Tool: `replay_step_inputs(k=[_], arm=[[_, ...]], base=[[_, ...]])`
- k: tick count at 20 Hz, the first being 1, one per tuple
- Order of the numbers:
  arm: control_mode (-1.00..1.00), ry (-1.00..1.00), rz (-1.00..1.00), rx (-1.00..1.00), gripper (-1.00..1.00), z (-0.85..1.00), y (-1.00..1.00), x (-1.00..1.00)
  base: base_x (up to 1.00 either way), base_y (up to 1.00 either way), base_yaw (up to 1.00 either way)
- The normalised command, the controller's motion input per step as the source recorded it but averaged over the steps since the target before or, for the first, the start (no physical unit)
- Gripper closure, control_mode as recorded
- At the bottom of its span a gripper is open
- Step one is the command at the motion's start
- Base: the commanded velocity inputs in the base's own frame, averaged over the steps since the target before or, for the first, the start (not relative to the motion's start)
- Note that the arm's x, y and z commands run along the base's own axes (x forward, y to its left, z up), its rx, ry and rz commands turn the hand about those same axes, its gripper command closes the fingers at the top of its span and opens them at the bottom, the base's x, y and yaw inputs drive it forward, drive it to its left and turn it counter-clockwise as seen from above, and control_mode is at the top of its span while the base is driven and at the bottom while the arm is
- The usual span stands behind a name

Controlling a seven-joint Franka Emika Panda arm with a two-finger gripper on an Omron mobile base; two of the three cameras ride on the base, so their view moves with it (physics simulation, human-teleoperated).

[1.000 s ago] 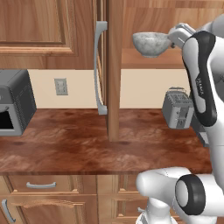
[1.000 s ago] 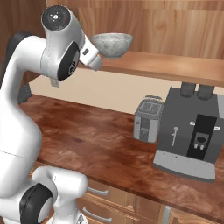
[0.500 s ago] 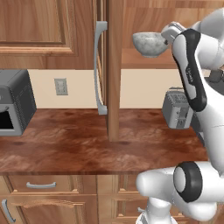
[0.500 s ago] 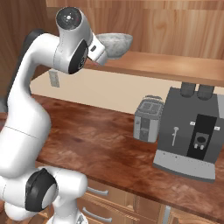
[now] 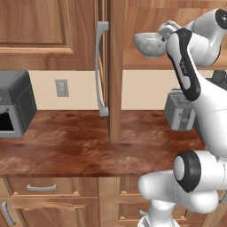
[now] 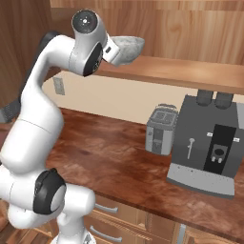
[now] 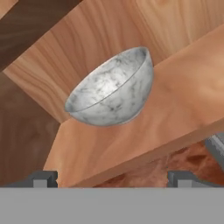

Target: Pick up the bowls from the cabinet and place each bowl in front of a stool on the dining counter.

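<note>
A grey-white marbled bowl stands upright on the wooden shelf of the open cabinet. In the hand view the bowl sits tilted in the middle of the picture, a short way beyond my gripper. The gripper is open; its two dark fingertips stand wide apart just short of the shelf's front edge, with nothing between them. Seen from the left base, my hand is close to the bowl's right side. The stool and the dining counter are out of view.
Below the shelf runs a dark reddish wood counter with a toaster, a coffee machine and a microwave. The open cabinet door with its grey handle juts out left of the bowl.
The arm has swung its elbow and carried the hand closer to the bowl. The bowl has stayed in place and the gripper has stayed open.
</note>
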Motion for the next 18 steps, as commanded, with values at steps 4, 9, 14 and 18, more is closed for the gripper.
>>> replay_step_inputs(k=[4,9,14,18], arm=[[-1.00,-0.02,0.00,0.00,-1.00,-0.03,-0.04,0.47],[-1.00,0.00,0.00,0.00,-1.00,-0.02,-0.06,0.48],[-1.00,0.00,0.00,0.00,-1.00,0.00,-0.12,0.44],[-1.00,0.00,0.00,0.00,-1.00,0.00,-0.17,0.38]], base=[[0.00,0.00,0.00],[0.00,0.00,0.00],[0.00,0.00,0.00],[0.00,0.00,0.00]])
